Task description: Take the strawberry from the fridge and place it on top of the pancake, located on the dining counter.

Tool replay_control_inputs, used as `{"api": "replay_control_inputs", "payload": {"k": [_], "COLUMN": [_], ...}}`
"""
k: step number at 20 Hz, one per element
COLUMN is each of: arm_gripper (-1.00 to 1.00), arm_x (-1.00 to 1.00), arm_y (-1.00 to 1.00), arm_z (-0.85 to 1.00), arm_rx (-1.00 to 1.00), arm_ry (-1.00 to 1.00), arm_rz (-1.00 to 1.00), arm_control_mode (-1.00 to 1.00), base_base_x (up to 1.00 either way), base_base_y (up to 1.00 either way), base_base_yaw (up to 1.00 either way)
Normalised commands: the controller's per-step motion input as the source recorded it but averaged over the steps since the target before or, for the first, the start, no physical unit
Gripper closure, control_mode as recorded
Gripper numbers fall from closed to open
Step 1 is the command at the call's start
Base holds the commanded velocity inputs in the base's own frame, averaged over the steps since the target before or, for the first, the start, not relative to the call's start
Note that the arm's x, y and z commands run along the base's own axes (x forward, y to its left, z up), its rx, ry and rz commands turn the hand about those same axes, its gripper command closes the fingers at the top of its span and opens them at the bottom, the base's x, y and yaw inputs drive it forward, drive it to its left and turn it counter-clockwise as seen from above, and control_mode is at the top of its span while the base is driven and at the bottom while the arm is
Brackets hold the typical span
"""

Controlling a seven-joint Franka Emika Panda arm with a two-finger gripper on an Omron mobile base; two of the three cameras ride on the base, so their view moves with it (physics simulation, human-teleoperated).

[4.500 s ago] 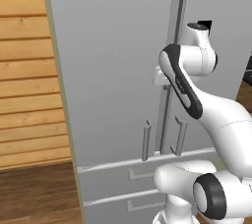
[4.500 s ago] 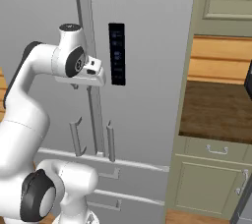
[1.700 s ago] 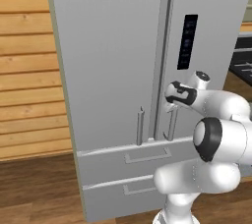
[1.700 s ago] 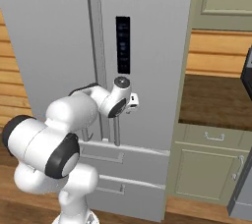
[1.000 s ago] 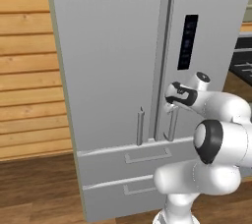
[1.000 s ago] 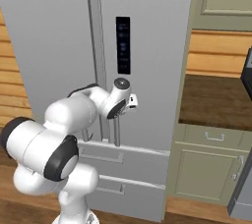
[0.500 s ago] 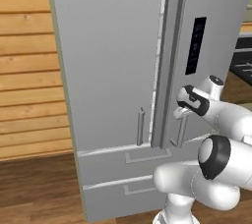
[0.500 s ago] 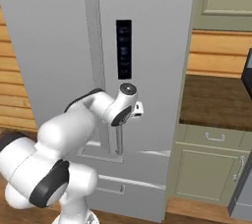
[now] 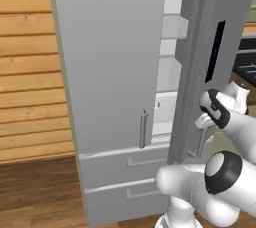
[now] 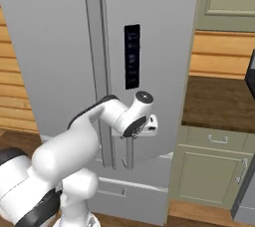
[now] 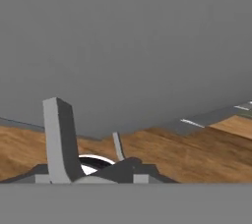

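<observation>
Both base cams sit behind the arm, close to the fridge (image 9: 115,62), looking forward at it: the left one catches the gap into its interior, the right one its closed-looking front (image 10: 149,47). The hand cam sits nearly against a grey panel, probably the fridge door (image 11: 128,46).

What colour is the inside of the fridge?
White. The fridge interior shows best in the left base view.

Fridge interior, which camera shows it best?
Left base view: the right door has swung out, baring white shelves. Right base view shows the fridge front alone. Hand view shows just grey door.
</observation>
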Motion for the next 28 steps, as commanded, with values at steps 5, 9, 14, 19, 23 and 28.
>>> {"api": "replay_control_inputs", "payload": {"k": [5, 9, 14, 19, 23, 28], "arm_gripper": [-1.0, -1.0, -1.0, -1.0, -1.0, -1.0], "arm_x": [-0.47, -0.49, -0.8, -0.71, -0.12, 0.0], "arm_y": [-0.84, -0.3, -0.1, 0.56, 0.98, 1.0], "arm_z": [0.0, 0.3, 0.71, 0.82, 0.87, 0.72], "arm_rx": [0.08, 0.04, 0.0, -0.19, -0.49, -0.54], "arm_ry": [0.02, -0.14, -0.25, -0.13, 0.08, 0.18], "arm_rz": [0.0, 0.02, 0.05, -0.01, -0.11, -0.14], "arm_control_mode": [-1.0, -1.0, -1.0, -1.0, -1.0, -1.0], "base_base_x": [0.0, 0.0, 0.0, 0.0, 0.0, 0.0], "base_base_y": [0.0, 0.0, 0.0, 0.0, 0.0, 0.0], "base_base_yaw": [0.0, 0.0, 0.0, 0.0, 0.0, 0.0]}}
